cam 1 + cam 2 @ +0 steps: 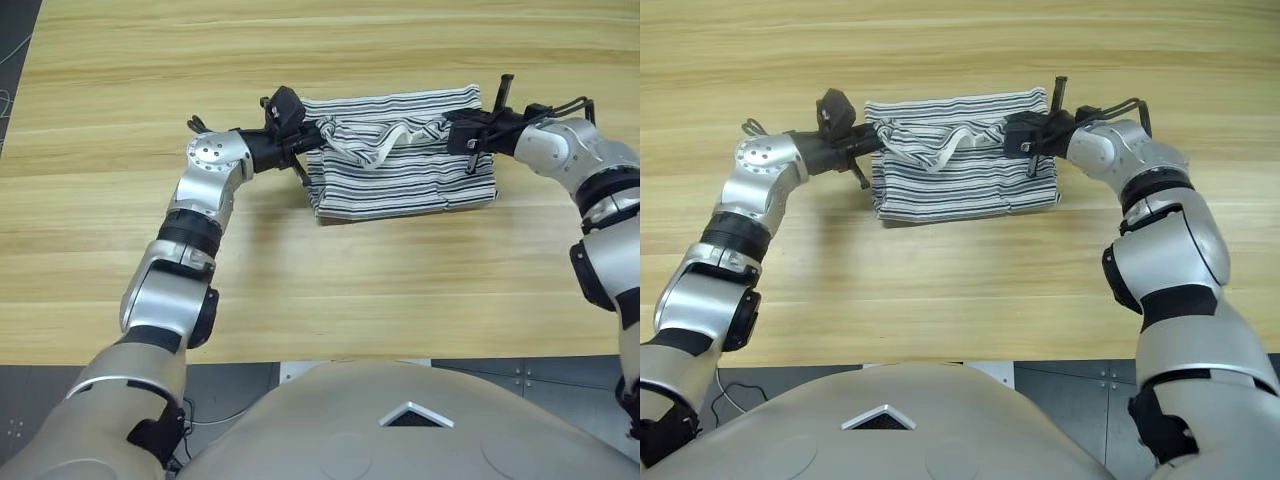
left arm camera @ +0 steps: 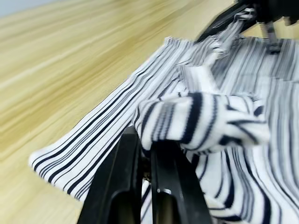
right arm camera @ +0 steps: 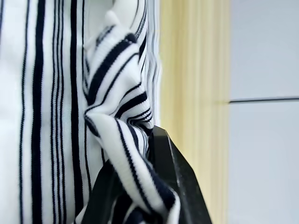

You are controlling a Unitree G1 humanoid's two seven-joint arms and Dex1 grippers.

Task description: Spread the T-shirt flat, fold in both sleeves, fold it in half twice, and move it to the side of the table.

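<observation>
Both of my arms are out over the wooden table (image 1: 300, 290), one claw at each end of the striped T-shirt (image 1: 400, 185). The shirt lies at mid-table ahead of me, gathered into a rough rectangle with its stripes running side to side. Its near edge is flat on the wood and its top layer is rucked between the two claws.

The left gripper (image 1: 308, 140) is at the shirt's left edge. From that wrist camera I see its two black fingers (image 2: 122, 186) pressed close together, with a wad of striped cloth pinched at their tips and raised a little above the layer beneath.

The right gripper (image 1: 458, 130) is at the shirt's right edge, toward the far corner. Its wrist camera shows a twisted fold of the same cloth caught between that claw's dark tips, with the table's edge running just beside it.

Between the two claws a pale band (image 1: 372, 152) sags in a loop across the top layer. It is possibly the neckline, though I cannot be sure from the head cameras.
</observation>
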